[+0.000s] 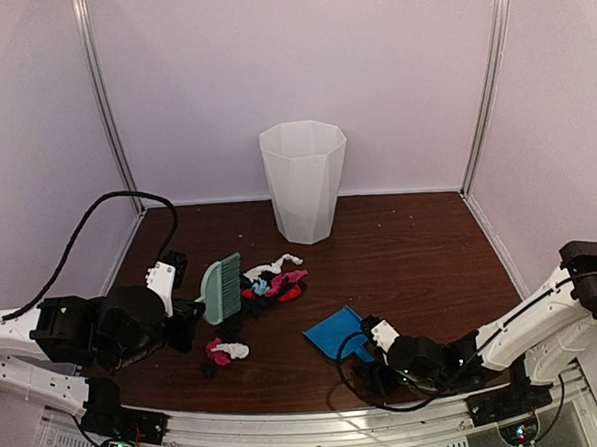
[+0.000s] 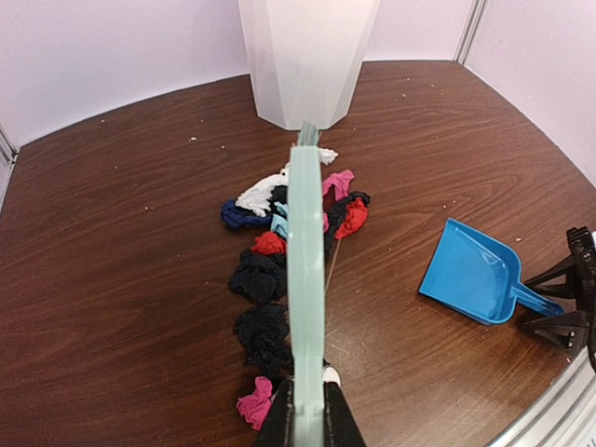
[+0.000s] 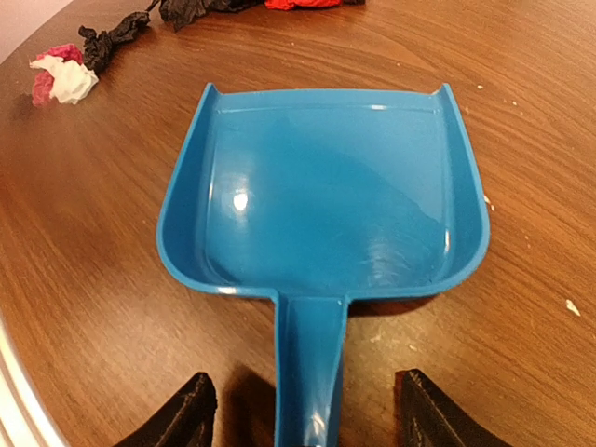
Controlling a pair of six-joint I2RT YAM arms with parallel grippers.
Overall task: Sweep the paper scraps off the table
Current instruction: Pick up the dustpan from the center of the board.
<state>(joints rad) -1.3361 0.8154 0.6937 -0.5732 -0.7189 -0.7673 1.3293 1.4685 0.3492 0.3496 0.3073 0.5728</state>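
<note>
Right gripper (image 3: 307, 405), jaws apart, straddles the handle of the blue plastic dustpan (image 3: 321, 186), bottom centre; best close squarely. Left gripper (image 2: 307, 416) clamps the mint-green brush (image 2: 304, 242) beside crumpled paper scraps (image 2: 264, 279).

On the table (image 1: 430, 247), the paper scraps (image 1: 275, 283) lie before the waste bin (image 1: 303, 180), slightly to its left. The hand brush (image 1: 222, 288) is farther left of the bin, and the dustpan (image 1: 334, 334) lies well before it.
</note>
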